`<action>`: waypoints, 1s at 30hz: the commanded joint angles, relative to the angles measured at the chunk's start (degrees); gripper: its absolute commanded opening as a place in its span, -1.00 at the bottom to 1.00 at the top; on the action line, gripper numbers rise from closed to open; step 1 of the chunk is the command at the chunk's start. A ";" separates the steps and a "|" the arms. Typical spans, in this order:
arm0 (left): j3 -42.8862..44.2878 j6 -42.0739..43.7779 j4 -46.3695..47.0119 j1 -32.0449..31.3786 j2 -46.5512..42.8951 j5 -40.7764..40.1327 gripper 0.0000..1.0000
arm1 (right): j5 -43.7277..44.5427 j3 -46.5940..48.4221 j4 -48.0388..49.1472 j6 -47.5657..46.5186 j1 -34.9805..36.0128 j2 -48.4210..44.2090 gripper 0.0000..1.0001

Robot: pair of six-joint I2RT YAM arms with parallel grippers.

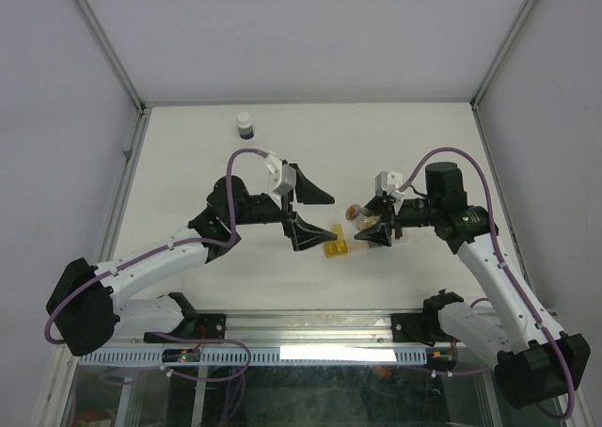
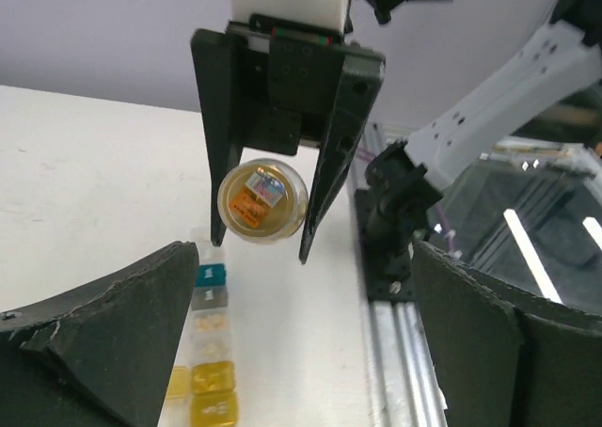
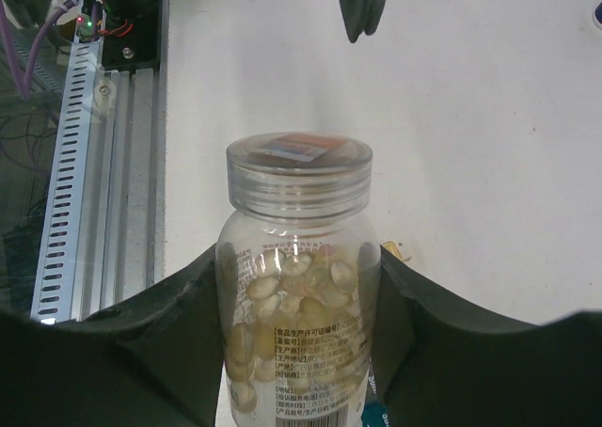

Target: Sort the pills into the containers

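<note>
1. clamping the pill bottle [image 3: 299, 305] in the right gripper [image 3: 299, 258], jaws partly closed round its body, cap [image 3: 299, 168] on.
2. hovering the left gripper [image 1: 334, 215] spread wide, holding nothing, facing that cap.
3. spotting the containers [image 2: 209, 324] mid-tabletop [image 1: 188, 154], toward the near edge, below the bottle.
4. calling for centring the cap between the left fingers [image 2: 103, 333] before closing, then twisting squarely.

On the clear pill bottle [image 3: 299, 286] you will find a printed label [image 3: 315, 375] with rows of small boxed characters, too fine to read. Its lid [image 3: 299, 184] carries an orange-and-blue sticker [image 3: 299, 148]; you cannot make out any word or number on it.
</note>
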 commanded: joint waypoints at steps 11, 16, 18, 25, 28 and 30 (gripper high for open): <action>13.68 -17.51 -17.07 -6.26 5.29 -24.28 0.98 | -1.34 1.38 3.12 0.56 -0.22 -0.29 -1.00; 15.13 -16.94 -16.00 -6.50 7.92 -21.33 0.96 | -1.11 1.28 3.16 0.63 -0.22 -0.28 -1.00; 15.69 -16.96 -15.88 -6.71 8.86 -20.00 0.84 | -1.04 1.37 3.16 0.65 -0.23 -0.15 -1.00; 16.56 -17.09 -16.21 -7.11 10.12 -17.23 0.13 | -1.09 1.39 3.21 0.66 -0.19 -0.02 -1.00; 16.62 -16.16 -16.77 -7.11 10.34 -16.05 -0.32 | -1.07 1.40 3.26 0.71 -0.20 -0.04 -1.00; 16.96 -14.27 -16.98 -7.16 10.84 -13.29 -0.43 | -1.13 1.41 3.25 0.74 -0.23 -0.11 -1.00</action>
